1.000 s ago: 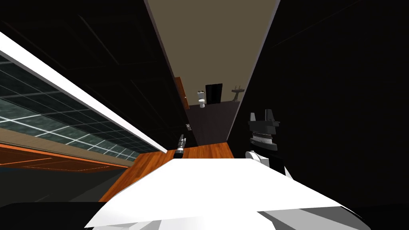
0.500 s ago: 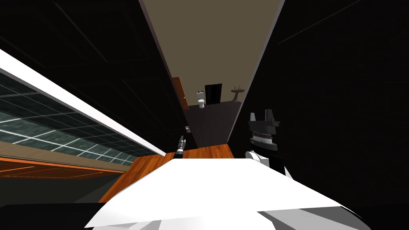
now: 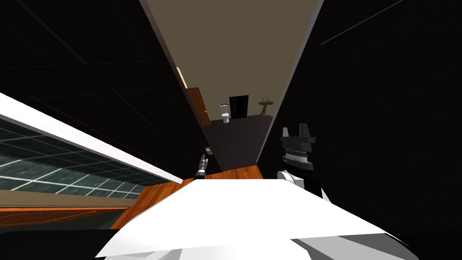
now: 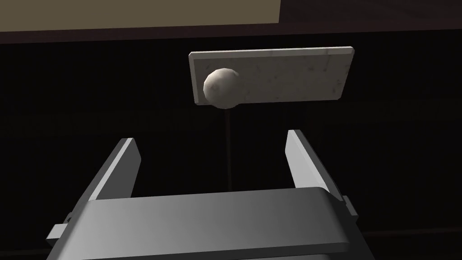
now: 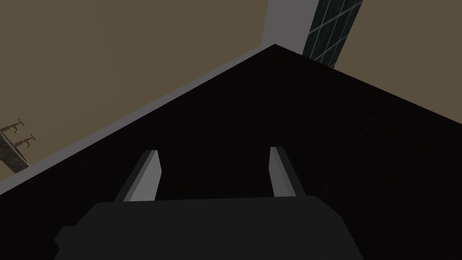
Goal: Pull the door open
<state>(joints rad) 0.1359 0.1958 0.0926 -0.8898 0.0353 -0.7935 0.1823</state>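
Observation:
The dark door (image 3: pixel 135 90) stands partly open on my left, its free edge next to the gap. It bears a round grey knob (image 4: pixel 220 88) on a light grey plate (image 4: pixel 288 74); the plate (image 3: pixel 208 150) also shows small in the head view. My left gripper (image 4: pixel 212 137) is open just short of the knob, which lies beyond the fingertips and a little off their midline, with nothing between the fingers. In the head view the left gripper (image 3: pixel 203 163) sits just below the plate. My right gripper (image 3: pixel 295 132) is raised at my right, and its wrist view shows the right gripper (image 5: pixel 214 153) open before a dark surface.
Through the gap I see a room with a white toilet (image 3: pixel 224 113), a wall sink (image 3: pixel 266 104), a black doorway (image 3: pixel 238 107) and a brown door (image 3: pixel 198 101). A second dark door leaf flanks my right. An orange wood floor (image 3: pixel 234 172) lies ahead.
The dark door has swung further, so the gap is wider and the brown door beyond shows more. The left gripper and the plate have shifted slightly left. My right arm has not moved.

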